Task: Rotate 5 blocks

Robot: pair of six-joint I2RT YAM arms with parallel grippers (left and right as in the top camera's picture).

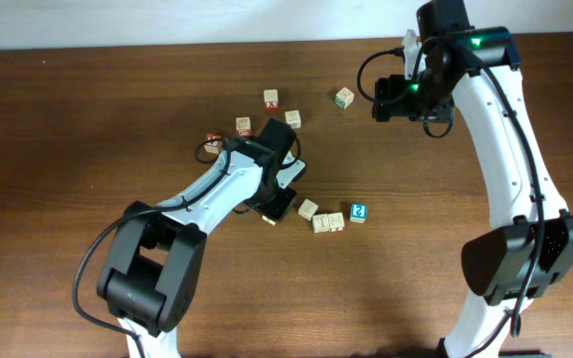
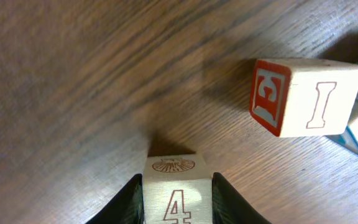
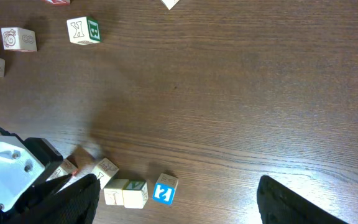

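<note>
Setting down the "4" block [image 2: 178,206] at the bottom middle of the left wrist picture, the left fingers [image 2: 124,204] seem partway through opening and next need to move clear of the block, while the right fingers [image 3: 303,202] hang wide apart.

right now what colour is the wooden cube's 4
Red outline, pale wooden cube; left wrist view.

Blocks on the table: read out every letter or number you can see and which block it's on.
"4": block between the left fingers.
"I", and sideways "E" on its red face: neighbouring block.
"2": blue block.
"K" and "B": green-print block.
Other blocks: too small or blurred to read.
</note>
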